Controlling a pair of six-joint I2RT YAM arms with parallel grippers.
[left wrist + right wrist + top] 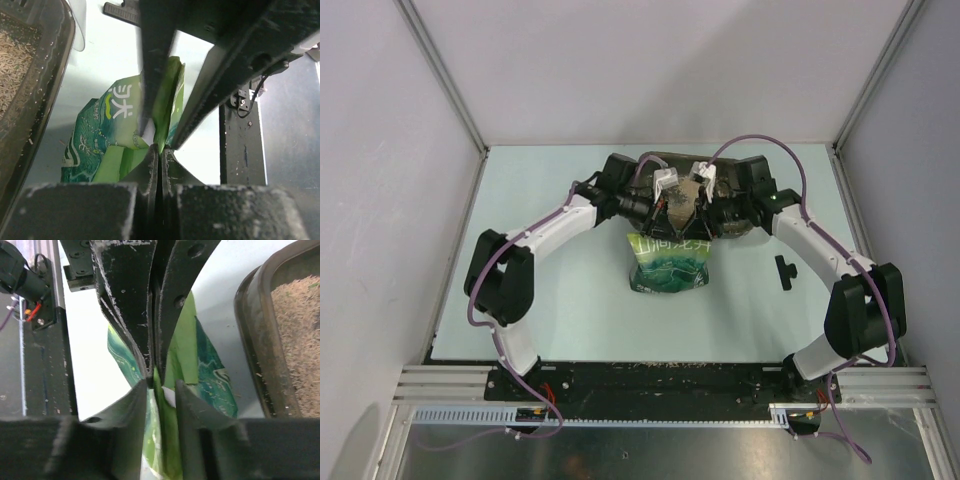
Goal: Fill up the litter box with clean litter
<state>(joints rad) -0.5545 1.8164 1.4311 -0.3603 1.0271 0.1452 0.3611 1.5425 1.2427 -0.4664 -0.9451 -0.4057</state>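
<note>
The dark litter box [665, 160] sits at the back, mostly hidden under both wrists. Its rim [255, 340] and the tan clean litter [297, 340] inside show in the right wrist view, and the same litter [12, 60] shows in the left wrist view. A green printed bag [668, 262] hangs just in front of the box. My left gripper [160, 150] is shut on the bag's top edge [167, 100]. My right gripper [161, 385] faces it from the other side, jaws a narrow gap apart with the bag's folded top [167, 430] loose between them.
A small black piece [784, 270] lies on the pale table [560, 300] to the right of the bag. White walls and aluminium posts [445, 80] close in the back and sides. A black rail [660, 378] runs along the near edge.
</note>
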